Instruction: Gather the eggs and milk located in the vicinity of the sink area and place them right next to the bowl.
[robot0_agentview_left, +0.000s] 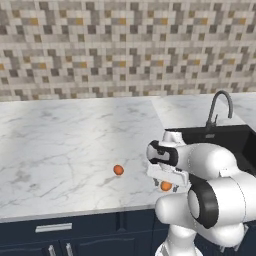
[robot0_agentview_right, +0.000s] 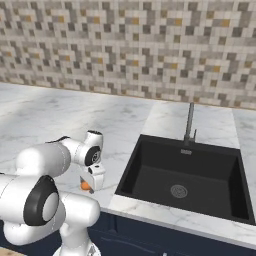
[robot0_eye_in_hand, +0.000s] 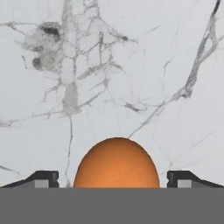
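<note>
Marble counter (robot0_agentview_left: 60, 145) ran wide and white under a mosaic tile wall (robot0_agentview_left: 100, 45), dark cabinet fronts (robot0_agentview_left: 75, 232) below its front edge. Out in the open, left of the arm, one egg (robot0_agentview_left: 118, 170) sat alone on the stone. Next came the white arm, folded low over the counter's front edge with its wrist bent down, and the gripper (robot0_eye_in_hand: 113, 180) was right on top of the second egg (robot0_eye_in_hand: 116, 164): fingertips (robot0_eye_in_hand: 43, 179) stood wide apart, one on each side, neither pad touching the shell. From the base, that egg (robot0_agentview_left: 166, 186) peeked out just under the hand. Over on the right, the black sink (robot0_agentview_right: 185, 182) lay with only its round drain (robot0_agentview_right: 178, 190) inside, the gooseneck tap (robot0_agentview_left: 218, 107) behind it.
</note>
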